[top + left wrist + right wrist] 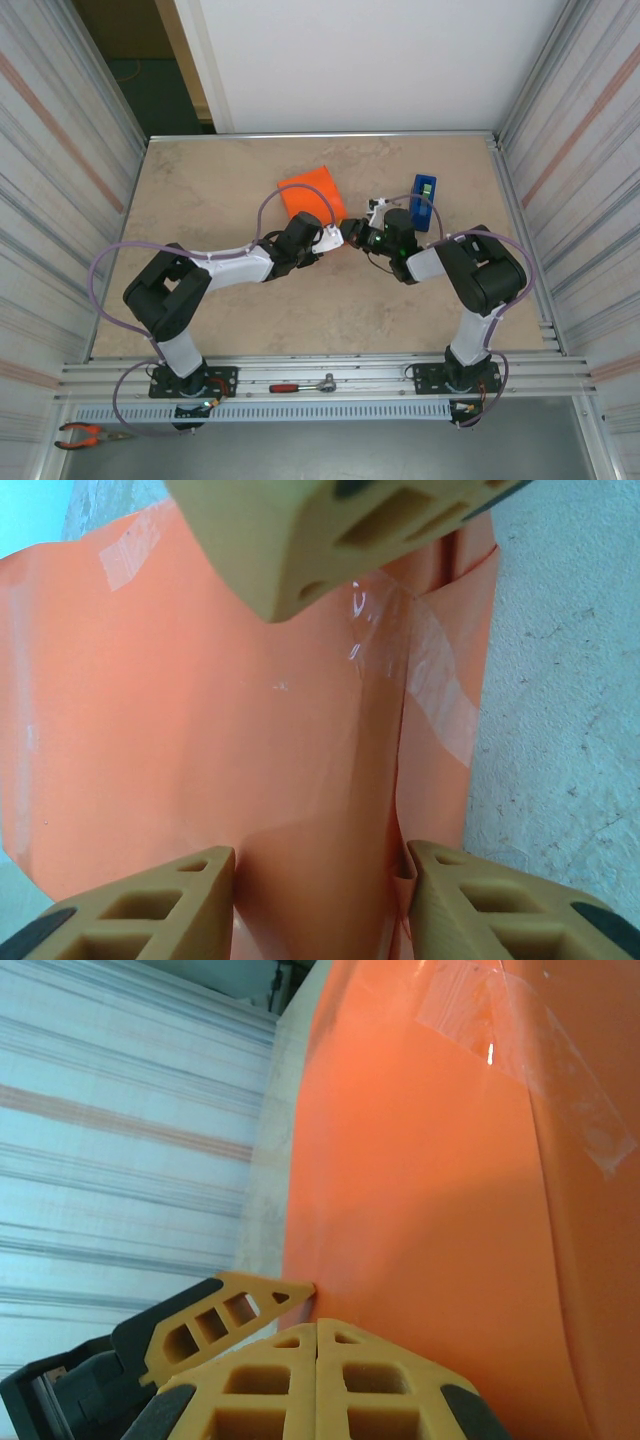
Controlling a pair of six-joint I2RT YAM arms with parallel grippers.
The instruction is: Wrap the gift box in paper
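Note:
The orange paper (310, 195) covers the gift box, which is hidden inside it, at the table's middle back. Clear tape strips (440, 690) hold its seams. At the parcel's near right corner, my left gripper (333, 238) has its fingers partly apart around a raised fold of paper (320, 810), and both pads touch it. My right gripper (355, 237) is shut with nothing between the fingers. Its joined tips (317, 1325) press against the orange side (430, 1210). One right finger (290, 540) shows at the top of the left wrist view.
A blue tape dispenser (423, 200) stands just right of the grippers. A red-handled ratchet wrench (300, 386) lies on the front rail and pliers (85, 434) lie at the lower left. Striped curtains close both sides.

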